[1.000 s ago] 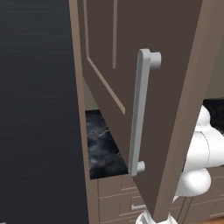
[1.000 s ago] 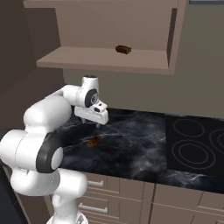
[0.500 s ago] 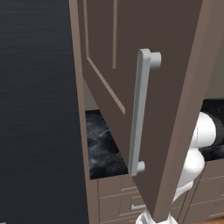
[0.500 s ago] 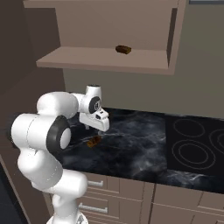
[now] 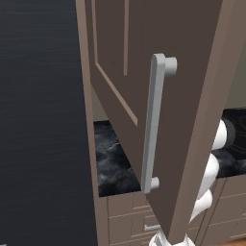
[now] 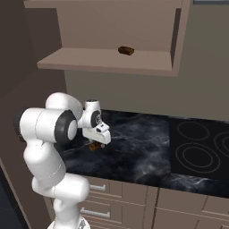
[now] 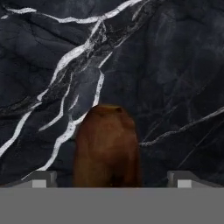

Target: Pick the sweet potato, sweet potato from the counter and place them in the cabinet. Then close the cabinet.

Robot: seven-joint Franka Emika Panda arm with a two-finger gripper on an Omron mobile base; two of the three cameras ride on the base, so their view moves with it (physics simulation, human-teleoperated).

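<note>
Currently the tool point(image 6: 95, 144) hangs low over the counter point(image 6: 134, 147), right above the second sweet potato point(image 7: 107, 146), which lies on the black veined slab near its left end; in the hand view the potato sits centred between the two finger tips point(image 7: 41, 179), which stand wide on either side with the jaws spread and nothing pinched. One sweet potato point(image 6: 126, 50) already rests on the shelf inside the cabinet point(image 6: 107, 62), whose door point(image 5: 158, 96) stands swung open with its grey bar handle point(image 5: 153, 125) facing the left base camera. Step in hand looks like the grasp of the potato on the counter. To do it well: keep the potato centred in the gap, go straight down until the tips bracket its widest part, not the tapered end, then squeeze across the narrow axis. It is rounded and likely to roll or squirt out if caught off-centre, so avoid nudging it with one finger first. Cannot tell from these views whether the tips touch the slab yet. Lift vertically before swinging up, since the shelf edge and the open door sit close to the likely path.
</note>
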